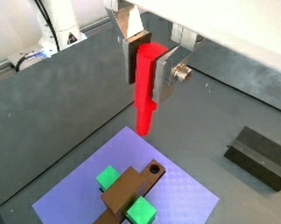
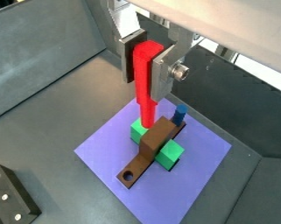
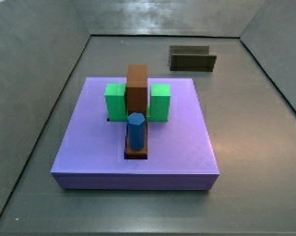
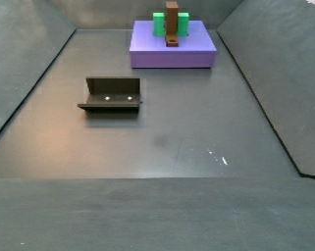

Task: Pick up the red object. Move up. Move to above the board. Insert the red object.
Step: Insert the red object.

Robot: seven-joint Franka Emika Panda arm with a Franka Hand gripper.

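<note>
1 red object [image 1: 145, 92] hangs upright in the tool [image 1: 147, 72], clamped between 2 flat silver fingers [image 1: 170, 73] that are closed against its upper part; in both wrist views its lower end pokes out free below the finger plates [image 2: 163, 70]. In a wrist view [image 2: 144, 83] that lower end sits above the board [image 2: 199, 156], lined up near the green blocks and apart from them, not touching anything.

Below the tool, the board [image 1: 78, 191] lies flat on the grey floor [image 1: 73, 105], a lavender slab carrying 2 green blocks [image 2: 168, 156], a brown bar [image 2: 150, 151] laid between them, and a blue cylinder [image 2: 179, 114] standing upright in the bar's end. The bar's far end shows a round hole [image 1: 156, 169] in a wrist view.

Off to the side of the tool, well apart from the board, the fixture [image 1: 258, 157] stands on the floor. In both side views the board [image 3: 100, 147] and the fixture [image 4: 111, 95] appear, but the tool and the red object are out of frame there.
</note>
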